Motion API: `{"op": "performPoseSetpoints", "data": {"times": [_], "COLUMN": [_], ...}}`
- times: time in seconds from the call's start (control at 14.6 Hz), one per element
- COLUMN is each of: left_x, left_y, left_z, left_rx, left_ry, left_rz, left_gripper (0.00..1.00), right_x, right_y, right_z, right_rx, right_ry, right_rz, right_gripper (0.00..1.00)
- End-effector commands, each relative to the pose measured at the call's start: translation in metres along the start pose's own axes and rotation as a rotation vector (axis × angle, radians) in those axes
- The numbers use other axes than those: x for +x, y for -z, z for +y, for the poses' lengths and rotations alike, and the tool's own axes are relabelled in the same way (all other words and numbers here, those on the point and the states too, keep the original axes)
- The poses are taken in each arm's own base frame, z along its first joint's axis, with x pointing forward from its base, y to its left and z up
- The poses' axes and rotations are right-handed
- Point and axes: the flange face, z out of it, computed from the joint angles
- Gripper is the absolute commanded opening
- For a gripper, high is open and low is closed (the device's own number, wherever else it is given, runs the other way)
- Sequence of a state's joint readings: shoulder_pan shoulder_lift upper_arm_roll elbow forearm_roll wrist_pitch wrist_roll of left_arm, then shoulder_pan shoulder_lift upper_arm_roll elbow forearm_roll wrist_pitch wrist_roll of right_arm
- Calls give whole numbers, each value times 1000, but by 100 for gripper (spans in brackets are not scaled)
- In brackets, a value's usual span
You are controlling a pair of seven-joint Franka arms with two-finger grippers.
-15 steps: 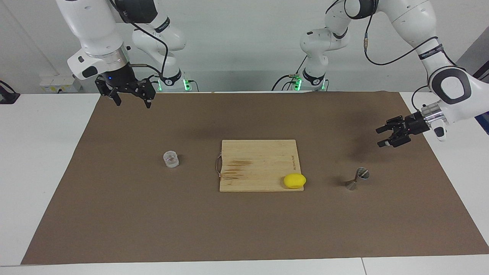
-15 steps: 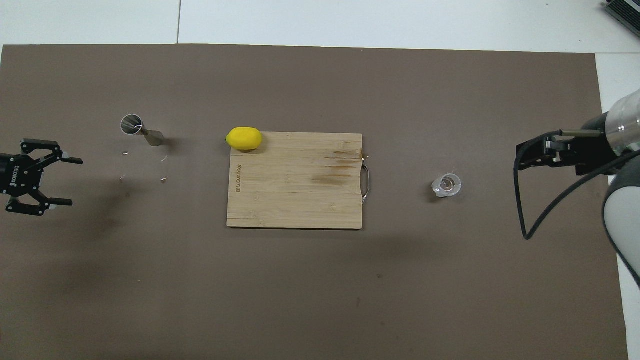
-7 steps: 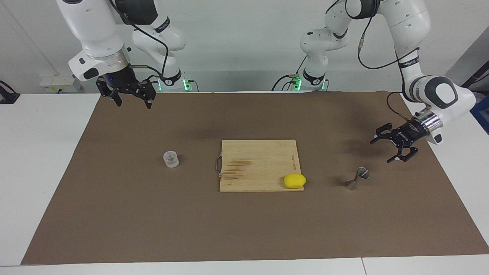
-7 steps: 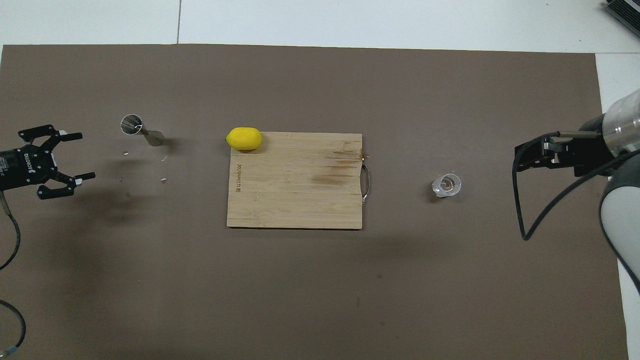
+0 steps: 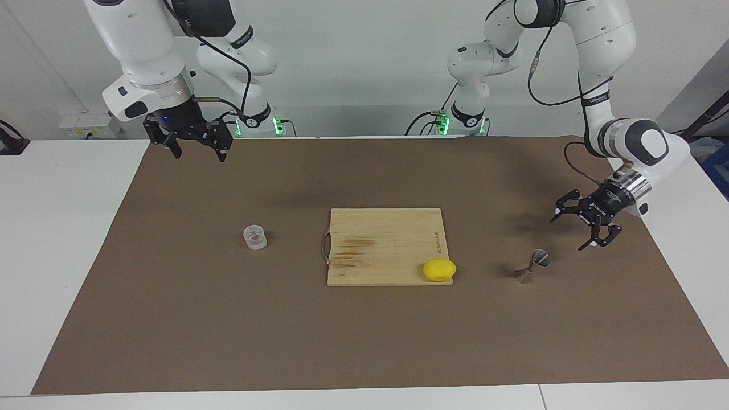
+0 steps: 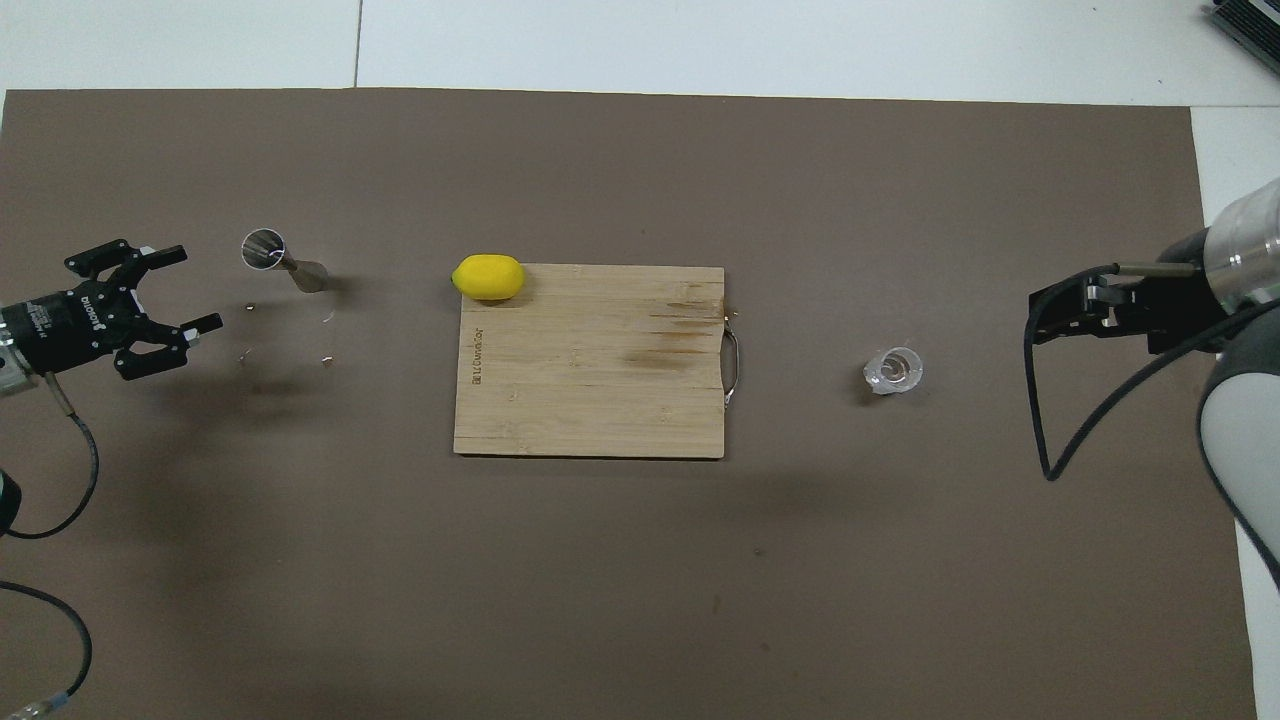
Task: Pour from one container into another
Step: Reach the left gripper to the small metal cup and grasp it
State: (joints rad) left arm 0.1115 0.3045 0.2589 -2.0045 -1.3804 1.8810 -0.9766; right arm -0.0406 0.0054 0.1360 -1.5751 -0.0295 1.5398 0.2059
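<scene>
The small clear cup [image 5: 254,237] [image 6: 894,371] stands upright on the brown mat, between the cutting board and the right arm's end of the table. The steel jigger [image 5: 532,266] [image 6: 283,262] stands on the mat between the board and the left arm's end. My left gripper [image 5: 566,234] [image 6: 198,287] hangs open and empty over the mat just beside the jigger, apart from it, its fingers pointing toward it. My right gripper [image 5: 198,155] [image 6: 1085,305] is open and empty, held high over the mat's edge at its own end, well away from the cup.
A wooden cutting board [image 5: 384,245] [image 6: 590,360] with a metal handle lies mid-mat. A yellow lemon-like lump [image 5: 439,269] [image 6: 488,277] rests on the board's corner closest to the jigger. The brown mat [image 5: 364,341] covers most of the white table.
My left gripper has moved in toward the jigger, its wrist turning as it went. The right arm has barely shifted. Cup, jigger and lemon have not moved.
</scene>
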Motion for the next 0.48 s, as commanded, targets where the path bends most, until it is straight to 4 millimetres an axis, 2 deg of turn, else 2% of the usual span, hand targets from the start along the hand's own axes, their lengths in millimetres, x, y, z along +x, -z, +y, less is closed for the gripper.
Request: {"op": "performPoseSetpoints", "data": {"times": [0.0, 0.07, 0.27, 0.41], "left_x": [-7, -12, -8, -9], "left_y": [-19, -28, -41, -42], "left_z": [-8, -9, -6, -4], "left_rx": [-21, -25, -67, -82], "left_ry": [23, 22, 45, 45], "left_rz": [-24, -31, -29, -27], "left_gripper": [100, 100, 100, 100], "right_x": [-3, -3, -3, -3], "right_y": [-2, -2, -1, -1], "right_z": [0, 1, 1, 1], "right_rx": [-8, -8, -6, -5], "right_ry": [29, 28, 28, 28], "right_rz": [10, 10, 11, 11], "right_gripper": [100, 100, 100, 100]}}
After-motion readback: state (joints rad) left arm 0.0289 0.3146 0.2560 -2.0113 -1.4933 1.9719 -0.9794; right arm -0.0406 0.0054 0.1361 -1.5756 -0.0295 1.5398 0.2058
